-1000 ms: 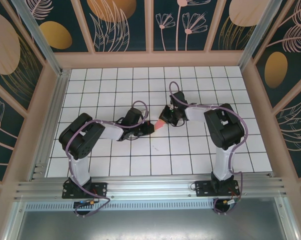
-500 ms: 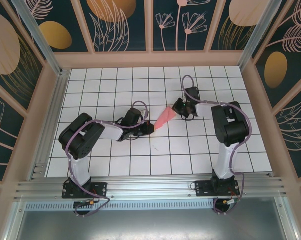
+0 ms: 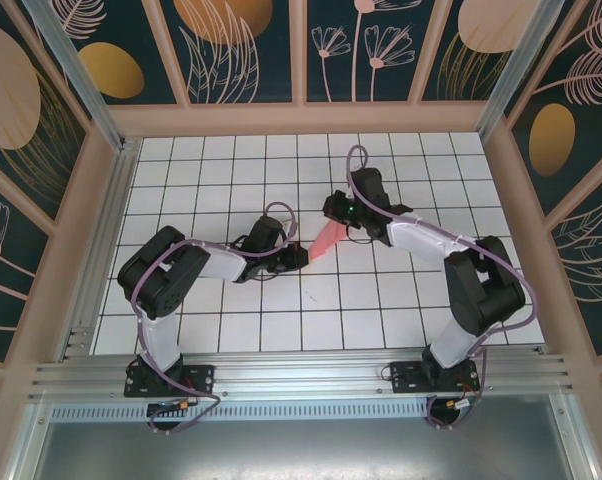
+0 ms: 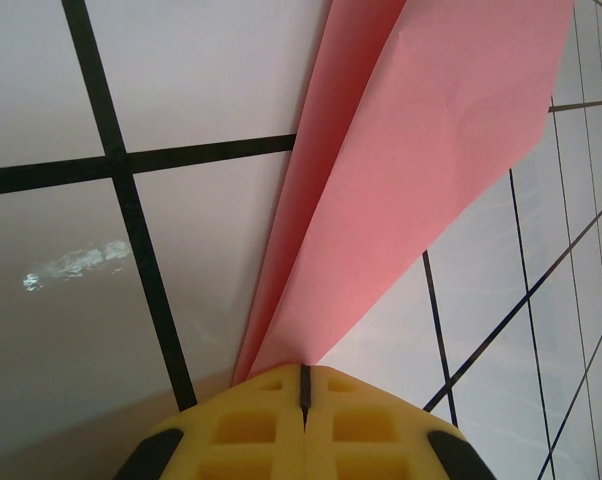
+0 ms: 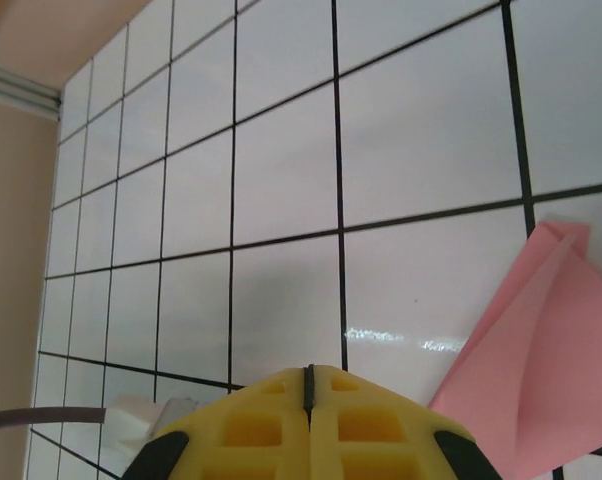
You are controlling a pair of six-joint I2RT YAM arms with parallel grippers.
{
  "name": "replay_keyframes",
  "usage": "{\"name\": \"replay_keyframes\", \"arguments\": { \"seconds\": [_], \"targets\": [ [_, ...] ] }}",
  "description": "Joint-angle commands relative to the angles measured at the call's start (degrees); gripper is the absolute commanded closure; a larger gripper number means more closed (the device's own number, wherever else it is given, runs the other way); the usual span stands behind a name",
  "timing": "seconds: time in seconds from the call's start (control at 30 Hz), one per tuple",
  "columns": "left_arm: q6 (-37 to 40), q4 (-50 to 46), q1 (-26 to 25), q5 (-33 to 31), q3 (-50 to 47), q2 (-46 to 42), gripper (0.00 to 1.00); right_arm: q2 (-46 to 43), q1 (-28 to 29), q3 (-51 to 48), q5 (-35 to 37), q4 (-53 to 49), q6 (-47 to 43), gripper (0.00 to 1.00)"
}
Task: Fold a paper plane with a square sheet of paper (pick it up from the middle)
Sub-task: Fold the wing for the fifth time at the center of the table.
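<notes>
My left gripper (image 4: 304, 368) is clamped on the pointed end of the plane (image 4: 411, 180), near the middle of the tiled table (image 3: 221, 320). The plane is a narrow pink dart, its folded layers widening away from my fingers. My right gripper (image 5: 308, 368) is closed on nothing, raised above the wide end.

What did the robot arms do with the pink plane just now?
The right pincer drew back from the left pincer toward the far side, uncovering the paper plane, and is now lifting, shut, above its wide end. The left pincer stayed put, shut on the pointed end.
</notes>
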Motion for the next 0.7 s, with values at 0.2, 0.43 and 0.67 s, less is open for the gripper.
{"name": "replay_keyframes", "arguments": {
  "seconds": [0.2, 0.43, 0.67],
  "targets": [
    [0.2, -14.5, -0.4, 0.0, -3.5, 4.7, 1.00, 12.1, 2.1, 3.6, -7.9, -3.7, 5.2, 0.98],
    [0.2, -14.4, -0.4, 0.1, -3.6, 4.8, 1.00, 17.3, 3.7, 6.2, -8.7, -5.1, 5.5, 0.98],
    [0.1, -14.2, -0.4, 0.0, -4.2, 4.8, 1.00, 19.4, 1.2, 5.0, -6.4, -4.3, 5.6, 0.99]
  ]
}}
